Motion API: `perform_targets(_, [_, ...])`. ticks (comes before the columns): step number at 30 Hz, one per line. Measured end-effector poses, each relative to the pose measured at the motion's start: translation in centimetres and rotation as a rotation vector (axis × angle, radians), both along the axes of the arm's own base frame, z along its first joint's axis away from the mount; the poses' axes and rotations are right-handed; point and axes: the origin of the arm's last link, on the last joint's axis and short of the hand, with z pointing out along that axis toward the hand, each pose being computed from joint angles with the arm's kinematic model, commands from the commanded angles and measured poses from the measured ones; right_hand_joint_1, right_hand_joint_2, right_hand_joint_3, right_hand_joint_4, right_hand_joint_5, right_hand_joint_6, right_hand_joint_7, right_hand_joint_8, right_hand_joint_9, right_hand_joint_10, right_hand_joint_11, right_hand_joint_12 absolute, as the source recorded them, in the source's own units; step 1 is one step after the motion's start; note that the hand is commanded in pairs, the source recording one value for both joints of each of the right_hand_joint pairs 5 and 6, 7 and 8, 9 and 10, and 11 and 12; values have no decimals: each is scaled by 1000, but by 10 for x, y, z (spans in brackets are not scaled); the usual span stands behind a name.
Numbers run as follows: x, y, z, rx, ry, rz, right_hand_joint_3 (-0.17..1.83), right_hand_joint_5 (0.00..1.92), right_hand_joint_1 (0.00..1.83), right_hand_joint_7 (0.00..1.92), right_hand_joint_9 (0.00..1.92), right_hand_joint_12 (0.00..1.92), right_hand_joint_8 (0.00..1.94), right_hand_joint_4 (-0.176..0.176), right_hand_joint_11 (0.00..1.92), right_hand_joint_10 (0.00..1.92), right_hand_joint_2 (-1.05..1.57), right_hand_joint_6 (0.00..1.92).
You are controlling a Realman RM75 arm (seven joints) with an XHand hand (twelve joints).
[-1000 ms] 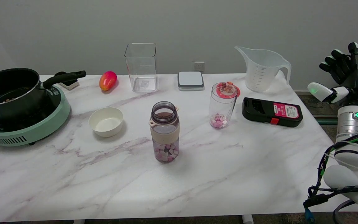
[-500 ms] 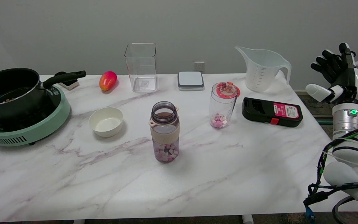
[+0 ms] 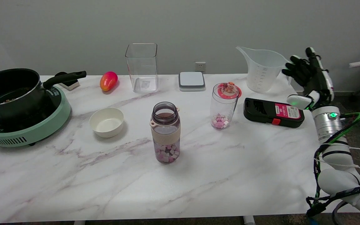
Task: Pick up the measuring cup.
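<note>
At the far right corner of the table (image 3: pixel 73 193), the measuring cup (image 3: pixel 262 70) stands upright, and the right hand (image 3: pixel 311 76) hovers just beside its handle, fingers spread and holding nothing. The risk here is a clumsy approach: those fingertips could knock the light, empty cup over or shove it left before wrapping the handle. A low wrist might also clip the black case (image 3: pixel 273 112) nearer in.

One measuring cup (image 3: pixel 262 70). One clear square container (image 3: pixel 142 67). Two vessels holding pink and purple cubes: one bottle (image 3: pixel 165 132), one clear tumbler (image 3: pixel 223 106). One white bowl (image 3: pixel 106 122). One black pot (image 3: pixel 9 90) on one green cooktop (image 3: pixel 27 129). One mango (image 3: pixel 108 81). One grey-white scale (image 3: pixel 192 81). One black case (image 3: pixel 273 112). One wall socket (image 3: pixel 200 66). One hand (image 3: pixel 309 78). One worktop (image 3: pixel 230 175).
</note>
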Motion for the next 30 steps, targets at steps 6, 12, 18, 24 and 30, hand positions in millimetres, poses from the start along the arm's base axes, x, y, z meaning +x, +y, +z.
perform_targets(6, [-10,-9,-19,78,-4,-30,1066,12,1191,318,411,522,318,0,522,411,-854,12])
perform_targets(12, [-18,-17,-35,136,-18,-50,1025,0,1196,291,370,453,291,0,453,370,-897,0])
perform_targets(18, [-24,-28,-48,184,-20,-67,1033,94,1196,240,298,337,240,0,337,298,-873,94])
perform_targets(24, [-33,-41,-57,216,-26,-87,1059,125,1199,255,285,312,255,0,312,285,-901,125])
perform_targets(30, [-43,-54,-67,246,-44,-103,1014,137,1213,279,292,316,279,0,316,292,-899,137])
